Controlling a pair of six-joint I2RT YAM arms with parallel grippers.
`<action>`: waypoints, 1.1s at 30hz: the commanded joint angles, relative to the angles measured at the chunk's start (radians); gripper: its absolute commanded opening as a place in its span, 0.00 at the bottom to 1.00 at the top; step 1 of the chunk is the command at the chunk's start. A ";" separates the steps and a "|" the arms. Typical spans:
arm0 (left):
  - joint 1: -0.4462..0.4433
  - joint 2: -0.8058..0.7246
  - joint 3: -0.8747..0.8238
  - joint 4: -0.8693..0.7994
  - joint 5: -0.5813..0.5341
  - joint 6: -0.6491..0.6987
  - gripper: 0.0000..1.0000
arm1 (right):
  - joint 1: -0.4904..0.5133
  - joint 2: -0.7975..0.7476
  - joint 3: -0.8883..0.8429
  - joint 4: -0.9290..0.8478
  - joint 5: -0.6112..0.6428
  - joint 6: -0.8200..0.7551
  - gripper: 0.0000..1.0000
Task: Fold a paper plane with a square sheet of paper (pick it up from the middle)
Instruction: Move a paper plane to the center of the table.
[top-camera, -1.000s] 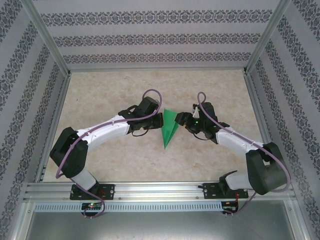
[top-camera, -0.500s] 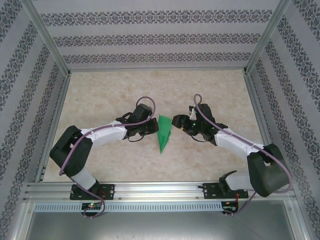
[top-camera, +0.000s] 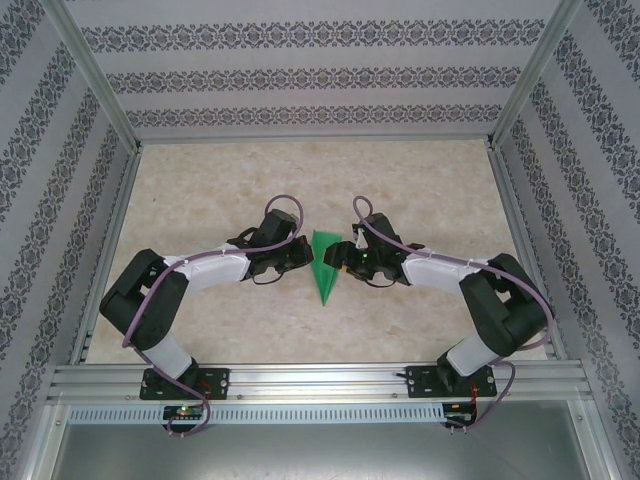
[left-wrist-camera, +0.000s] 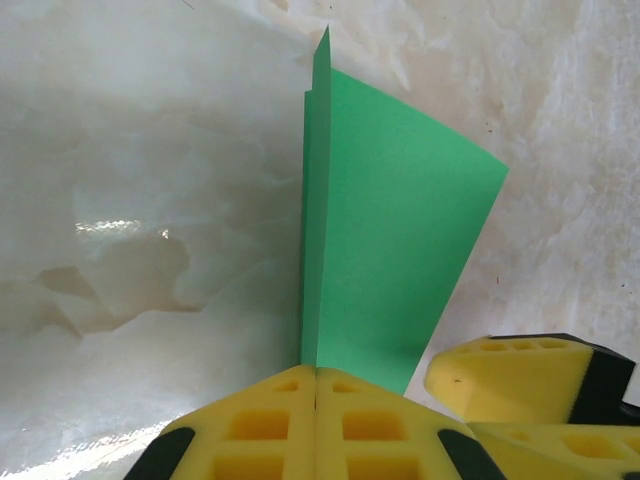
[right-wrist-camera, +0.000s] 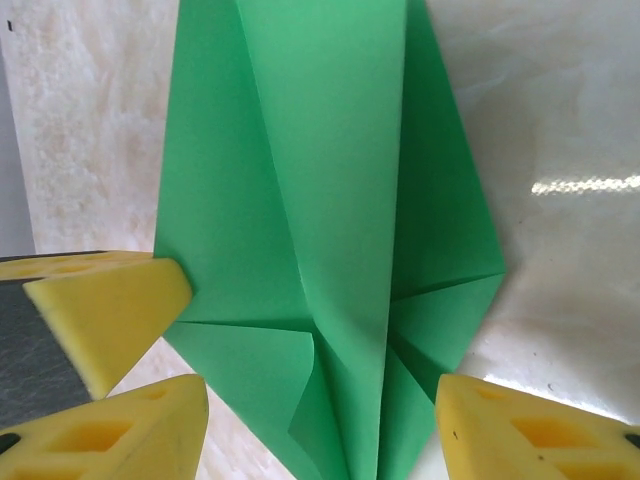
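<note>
Two arms meet at the middle of the tabletop (top-camera: 420, 180), where the plane (top-camera: 323, 268) lies with its broad end toward the far edge and its tip pointing at the near edge. The left gripper (top-camera: 305, 255) comes at it from the left side with its jaws pressed fully together; in the left wrist view the green plane (left-wrist-camera: 390, 250) runs out of the seam between the yellow pads (left-wrist-camera: 260, 425), so the left gripper (left-wrist-camera: 316, 375) has it pinched. The right gripper (top-camera: 343, 258) sits at the plane's right side, jaws apart. In the right wrist view its pads (right-wrist-camera: 530, 435) stand on either side of the folded plane (right-wrist-camera: 330, 180) without clamping it.
</note>
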 joint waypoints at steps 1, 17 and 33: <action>0.016 0.013 -0.018 0.051 0.020 -0.015 0.00 | 0.013 0.031 0.033 0.034 0.018 0.018 0.62; 0.020 0.023 -0.022 0.056 0.033 -0.015 0.00 | 0.047 0.087 0.066 0.048 -0.020 0.028 0.63; 0.020 0.017 -0.040 0.061 0.028 -0.025 0.00 | 0.076 0.034 0.069 -0.069 0.140 0.026 0.63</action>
